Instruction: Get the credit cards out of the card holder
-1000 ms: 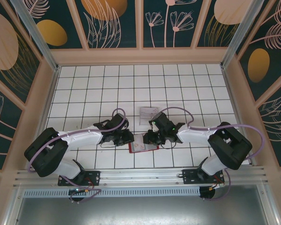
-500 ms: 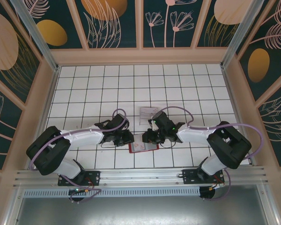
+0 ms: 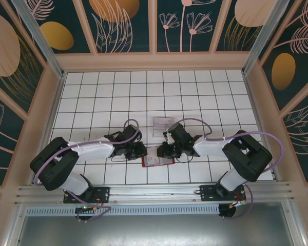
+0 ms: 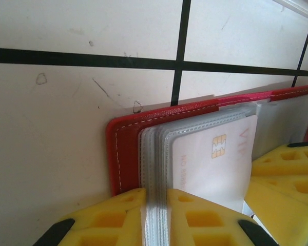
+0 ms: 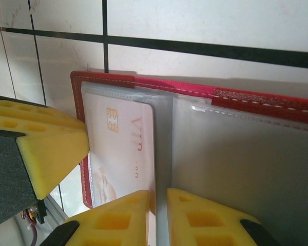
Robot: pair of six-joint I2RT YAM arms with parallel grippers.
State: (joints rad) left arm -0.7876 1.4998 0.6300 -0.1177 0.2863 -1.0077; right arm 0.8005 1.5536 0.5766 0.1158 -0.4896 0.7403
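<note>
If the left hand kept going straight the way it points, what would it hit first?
The clear sleeves already between its fingers, then probably the red rim of the card holder.

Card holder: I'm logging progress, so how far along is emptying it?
Done: the card holder lies open on the table. In hand: the left gripper and the right gripper each pinch its clear sleeves. Left: the pale chip card sits fully inside its sleeve, so it is not yet out and must be pulled free.
</note>
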